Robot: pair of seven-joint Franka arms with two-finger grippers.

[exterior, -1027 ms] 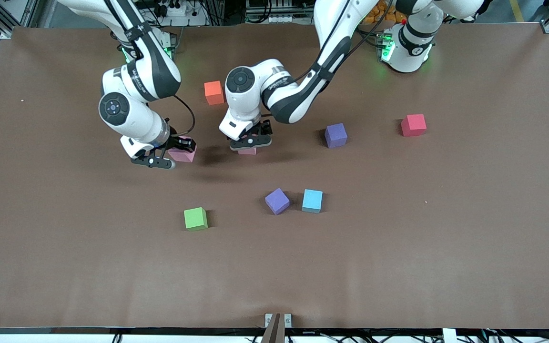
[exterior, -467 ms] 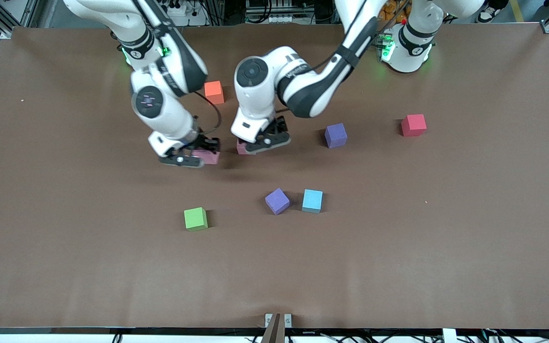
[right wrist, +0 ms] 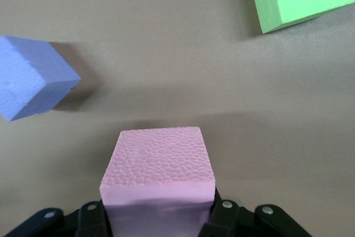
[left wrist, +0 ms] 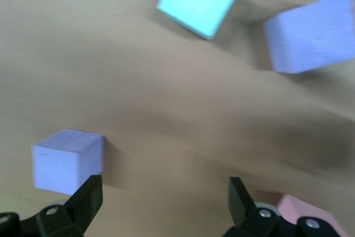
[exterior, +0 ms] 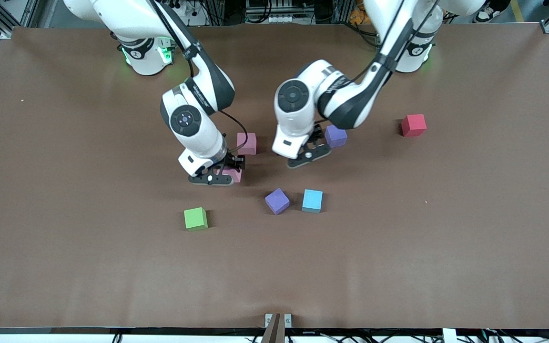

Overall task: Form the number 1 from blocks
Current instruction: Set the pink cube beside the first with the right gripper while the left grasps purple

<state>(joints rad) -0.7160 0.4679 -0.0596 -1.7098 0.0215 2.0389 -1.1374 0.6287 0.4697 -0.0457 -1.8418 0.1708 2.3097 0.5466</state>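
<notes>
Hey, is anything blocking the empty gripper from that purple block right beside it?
Nothing visible. The left gripper hangs open with only bare table between it and the purple block. The right gripper holds a pink block.

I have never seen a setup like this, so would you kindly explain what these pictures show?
Two white robot arms work at a brown table, each ending in a two-finger gripper. One picture looks down from across the table; the other two come from cameras on each arm's wrist.

Foam blocks lie scattered: a green block, a light blue block, two purple blocks, a red block and a pink block.

The right gripper is shut on a second pink block, seen close up in its wrist picture. The left gripper is open and holds nothing; it is beside the purple block farther from the front camera.
</notes>
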